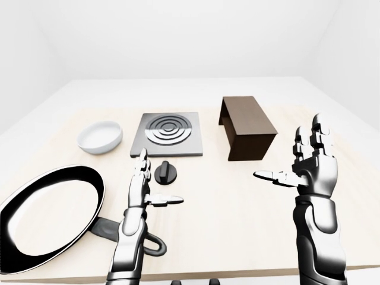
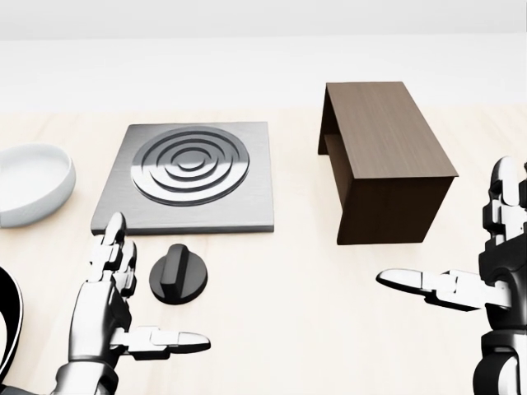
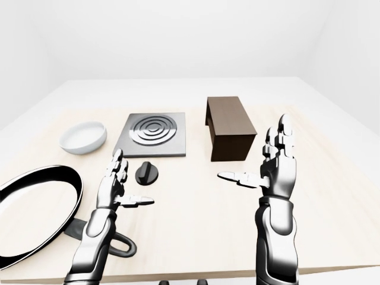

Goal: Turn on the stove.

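stove (image 2: 188, 178), knob (image 2: 178, 275), no legible writing

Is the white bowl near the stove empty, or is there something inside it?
Empty. The white bowl stands upright left of the stove in the left-eye view, and its inside shows only plain white surface.

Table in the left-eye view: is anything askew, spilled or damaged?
Nothing stands out. The stove plate, its knob, the white bowl, the brown box and the frying pan all sit flat on the table, intact.
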Controlling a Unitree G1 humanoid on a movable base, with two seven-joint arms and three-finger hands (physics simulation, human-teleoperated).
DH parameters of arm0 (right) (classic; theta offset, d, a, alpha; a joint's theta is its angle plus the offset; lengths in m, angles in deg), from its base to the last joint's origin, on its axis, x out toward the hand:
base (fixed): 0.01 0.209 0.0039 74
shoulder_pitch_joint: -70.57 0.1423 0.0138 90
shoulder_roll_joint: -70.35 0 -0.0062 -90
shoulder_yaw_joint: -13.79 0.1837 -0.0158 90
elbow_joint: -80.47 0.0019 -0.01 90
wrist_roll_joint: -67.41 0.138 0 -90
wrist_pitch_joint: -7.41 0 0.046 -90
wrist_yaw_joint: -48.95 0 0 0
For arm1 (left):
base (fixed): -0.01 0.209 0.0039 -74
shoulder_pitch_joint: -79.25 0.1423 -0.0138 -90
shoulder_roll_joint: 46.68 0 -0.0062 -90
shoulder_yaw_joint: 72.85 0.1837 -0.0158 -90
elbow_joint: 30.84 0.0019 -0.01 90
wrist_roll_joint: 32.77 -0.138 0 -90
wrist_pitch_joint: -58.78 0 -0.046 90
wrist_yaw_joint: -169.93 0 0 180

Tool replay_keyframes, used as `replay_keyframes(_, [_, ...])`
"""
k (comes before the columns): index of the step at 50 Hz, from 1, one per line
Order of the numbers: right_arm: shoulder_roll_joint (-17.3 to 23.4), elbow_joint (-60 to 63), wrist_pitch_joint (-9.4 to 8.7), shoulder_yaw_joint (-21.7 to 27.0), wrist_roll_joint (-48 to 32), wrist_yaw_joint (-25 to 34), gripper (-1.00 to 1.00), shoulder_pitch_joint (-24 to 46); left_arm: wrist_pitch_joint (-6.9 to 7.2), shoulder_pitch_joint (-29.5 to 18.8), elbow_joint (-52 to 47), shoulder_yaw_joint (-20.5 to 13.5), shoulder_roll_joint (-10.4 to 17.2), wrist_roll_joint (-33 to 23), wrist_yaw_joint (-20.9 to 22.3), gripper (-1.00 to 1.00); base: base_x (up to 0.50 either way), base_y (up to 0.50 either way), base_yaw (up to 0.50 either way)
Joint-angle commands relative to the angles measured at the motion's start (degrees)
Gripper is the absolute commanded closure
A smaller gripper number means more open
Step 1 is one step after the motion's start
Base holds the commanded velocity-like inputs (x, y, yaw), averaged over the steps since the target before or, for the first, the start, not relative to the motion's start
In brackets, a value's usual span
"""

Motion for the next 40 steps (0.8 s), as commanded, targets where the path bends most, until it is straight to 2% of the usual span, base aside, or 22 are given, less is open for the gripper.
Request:
replay_keyframes(1, [-0.1, 0.3, 0.00, 0.1, 0.3, 0.2, -1.00, -0.3, -0.33, 0.3, 0.2, 0.2, -0.1, -0.1, 0.0, -1.00, 0.34, 0.00, 0.00])
replay_keyframes(13, [-0.2, 0.4, 0.00, 0.1, 0.6, 0.1, -1.00, -0.6, -1.51, 0.1, 2.2, 0.5, -0.1, -0.5, 0.0, -1.00, 0.09, 0.00, 0.00])
replay_keyframes(16, [-0.3, 0.5, 0.00, 0.0, 0.6, 0.2, -1.00, -0.7, -2.20, 0.0, 3.3, 0.9, -0.3, -0.9, 0.0, -1.00, 0.00, 0.00, 0.00])
replay_keyframes(17, [-0.3, 0.4, 0.00, 0.0, 0.7, 0.3, -1.00, -0.7, -3.21, -0.3, 5.0, 1.1, -0.3, -1.2, 0.0, -1.00, 0.00, 0.00, 0.00])
replay_keyframes(19, [-0.3, 0.8, 0.00, -0.1, 0.7, 0.2, -1.00, -0.7, -3.86, -0.7, 7.0, 1.1, -0.3, -1.2, 0.1, -1.00, 0.00, 0.00, 0.00])
replay_keyframes(25, [-0.3, 0.8, 0.00, -0.2, 0.9, 0.5, -1.00, -0.7, -3.86, -3.1, 16.0, 0.9, -0.3, -1.5, -0.1, -1.00, 0.00, 0.00, 0.00])
replay_keyframes(40, [-0.4, 0.6, 0.00, -0.5, 0.7, 0.9, -1.00, -0.8, -3.86, -4.4, 21.6, 1.1, -0.4, -1.9, -0.2, -1.00, 0.00, 0.00, 0.00])
